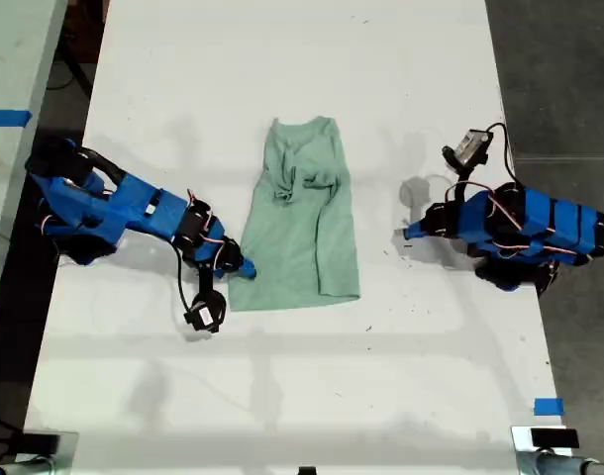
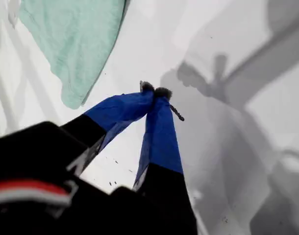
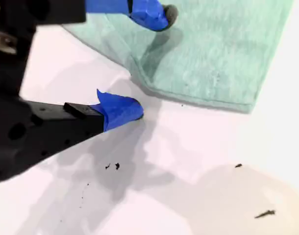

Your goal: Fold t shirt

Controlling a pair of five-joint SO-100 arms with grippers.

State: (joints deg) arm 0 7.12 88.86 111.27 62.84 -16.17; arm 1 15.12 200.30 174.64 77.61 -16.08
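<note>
1. My first claw (image 2: 155, 91), tips pressed together on nothing, hovers over bare tabletop (image 1: 282, 396) at the shirt's 3 o'clock in the exterior view.
2. My second claw (image 3: 147, 61) stands apart, one tip on the cloth's lower corner at the exterior view's 7 o'clock.
3. The t shirt (image 1: 304, 223) lies flat mid-tabletop, its long axis running 12 to 6, its bunched collar toward 12.

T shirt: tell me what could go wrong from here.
1. My second pincer stands open over a corner of the pale mint-green cloth t shirt; closing may catch only the hem, which could slip.
2. The cloth is bunched near the collar; folding may trap wrinkles.
3. My first pincer is shut, off the shirt; a one-sided pull may skew it.
</note>
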